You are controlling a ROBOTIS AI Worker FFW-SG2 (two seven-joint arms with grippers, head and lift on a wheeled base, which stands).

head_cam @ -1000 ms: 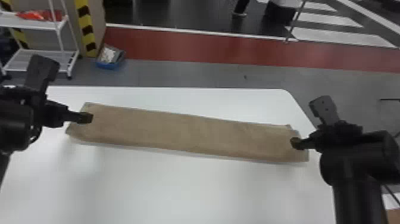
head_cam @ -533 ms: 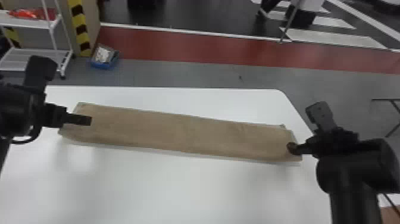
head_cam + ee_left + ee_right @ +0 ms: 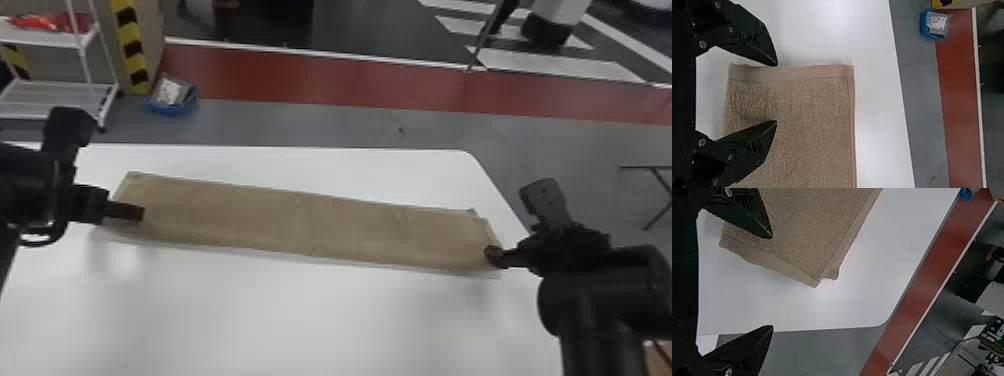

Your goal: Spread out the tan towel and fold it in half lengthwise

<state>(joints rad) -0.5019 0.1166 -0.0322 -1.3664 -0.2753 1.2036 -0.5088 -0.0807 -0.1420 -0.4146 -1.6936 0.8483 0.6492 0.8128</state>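
I'm holding my left gripper (image 3: pixel 139 214) over the towel's left end, fingers spread; in its wrist view, one finger is overlapping the cloth and the other is reaching just to the hemmed end. I'm holding my right gripper (image 3: pixel 494 255) at the near corner of the right end, fingers also spread, one overlapping the cloth and the other showing well off it. I can't tell whether any fingertip is touching.

The tan towel (image 3: pixel 310 225) is lying between them on the white table (image 3: pixel 280 320), slanting so its left end is sitting farther from me. It's forming a long, narrow, folded strip, mostly flat, with a nubby weave and smoother hems. At the right end's far corner, the layers are sitting slightly out of line, a lower bit peeking out.
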